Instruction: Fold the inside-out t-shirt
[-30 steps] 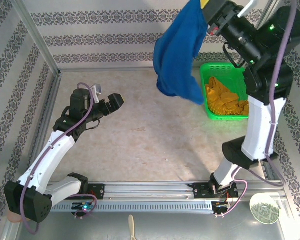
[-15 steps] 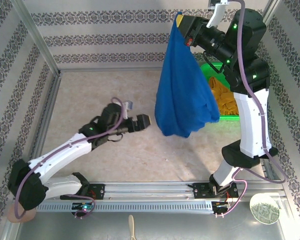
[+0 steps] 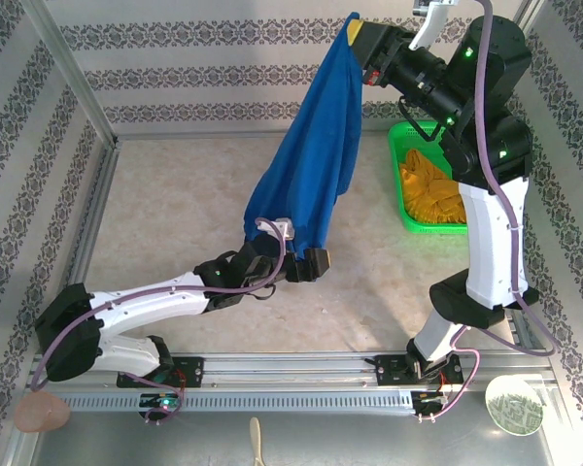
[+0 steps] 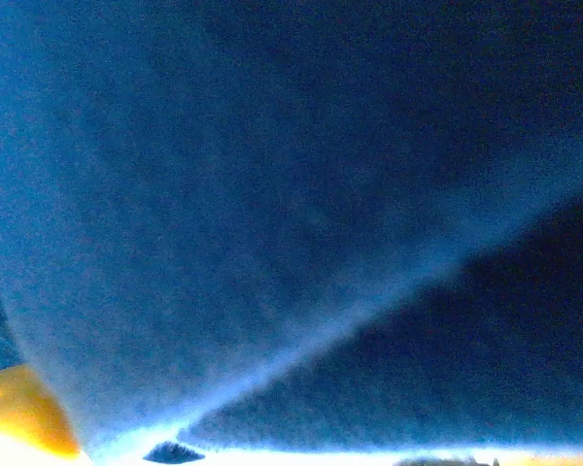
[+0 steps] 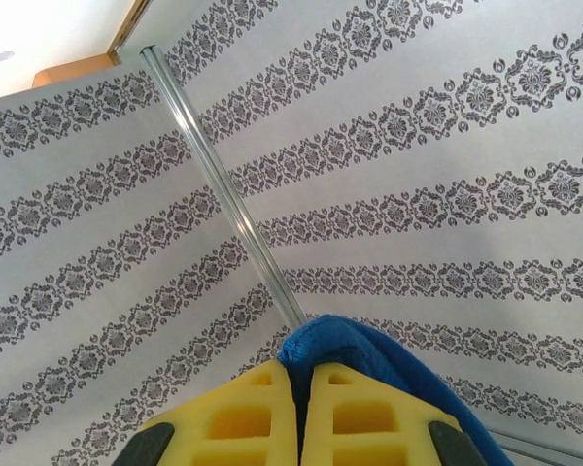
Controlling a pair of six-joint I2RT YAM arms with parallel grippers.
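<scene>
My right gripper [image 3: 358,31] is clamped tight on one end of the inside-out t-shirt [image 3: 316,165], high over the back of the worktop [image 3: 175,214]; the wrist view shows blue cloth pinched between its yellow pads [image 5: 243,422]. The shirt's long axis slants down and leftward to its bottom hem, right at my left gripper [image 3: 306,264], whose jaws stand wide, gripping nothing. I judge the left arm should take that hem. Bare worktop lies left; the green basket [image 3: 432,229] holding the mustard garment [image 3: 432,189] sits right
</scene>
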